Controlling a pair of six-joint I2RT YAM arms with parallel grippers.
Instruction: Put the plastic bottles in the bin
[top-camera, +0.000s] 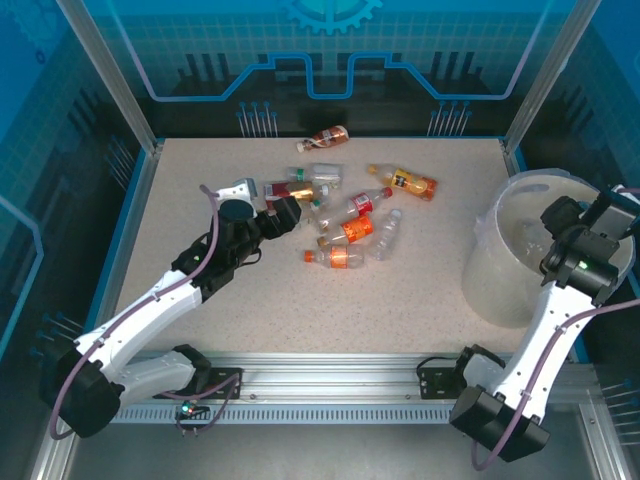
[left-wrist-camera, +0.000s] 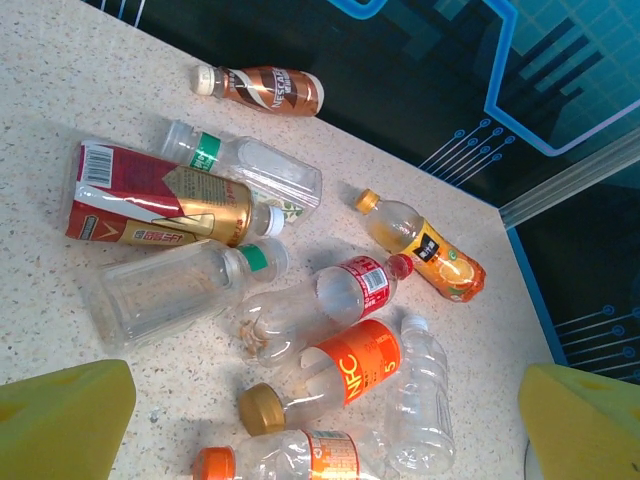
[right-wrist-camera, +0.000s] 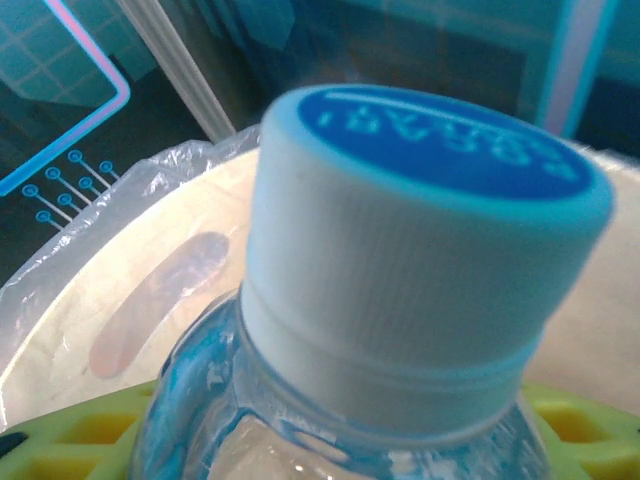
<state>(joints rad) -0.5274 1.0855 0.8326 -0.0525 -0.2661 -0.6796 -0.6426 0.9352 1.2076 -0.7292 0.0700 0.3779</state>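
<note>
The speckled tabletop (top-camera: 420, 290) carries the pile of bottles. The bin (top-camera: 492, 282) stands directly beneath the right jaws, which are clamped on a clear bottle (right-wrist-camera: 200, 400) with a blue-topped white cap (right-wrist-camera: 420, 260); the bin's cream inner wall lies just behind that cap. The left jaws stand wide apart, one yellow pad (left-wrist-camera: 60, 420) on each side. The pile of plastic bottles (top-camera: 345, 215) lies on the tabletop ahead of and between them. Nearest the left-hand pad lies a clear green-capped bottle (left-wrist-camera: 175, 290), with a red-and-gold labelled bottle (left-wrist-camera: 160, 205) just beyond it. Midway between the pads lie an orange NFC-labelled bottle (left-wrist-camera: 340, 375) and a red-capped one (left-wrist-camera: 330, 300). An orange juice bottle (left-wrist-camera: 430, 250) and a brown bottle (left-wrist-camera: 265, 90) lie farthest ahead.
</note>
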